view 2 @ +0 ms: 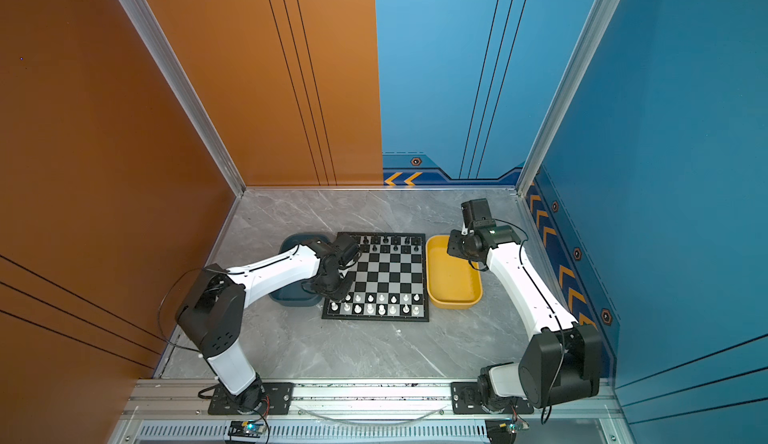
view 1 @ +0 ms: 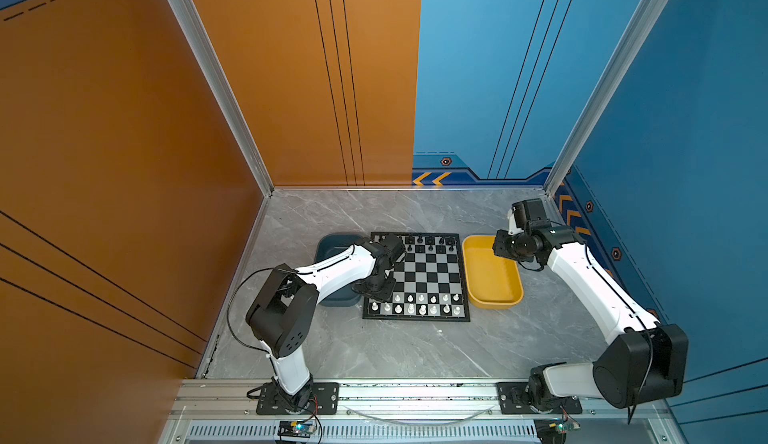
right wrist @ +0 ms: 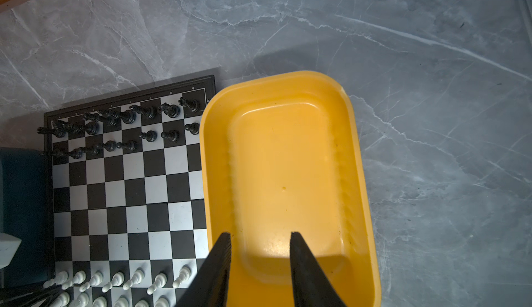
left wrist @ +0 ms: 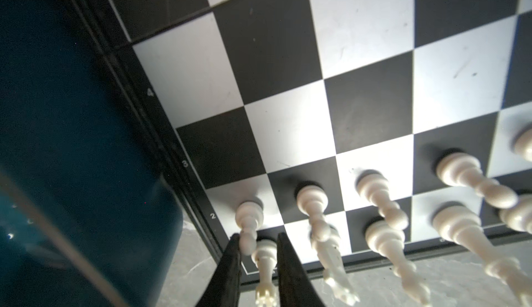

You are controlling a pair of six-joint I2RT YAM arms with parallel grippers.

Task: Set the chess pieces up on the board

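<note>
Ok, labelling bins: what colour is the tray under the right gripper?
Plain yellow; the tray shows best in the right wrist view.

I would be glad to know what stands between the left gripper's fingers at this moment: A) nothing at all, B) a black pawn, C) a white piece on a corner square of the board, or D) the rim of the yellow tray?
C: in the left wrist view the left gripper straddles a white piece standing on a corner square of the board, next to the dark blue tray.
</note>
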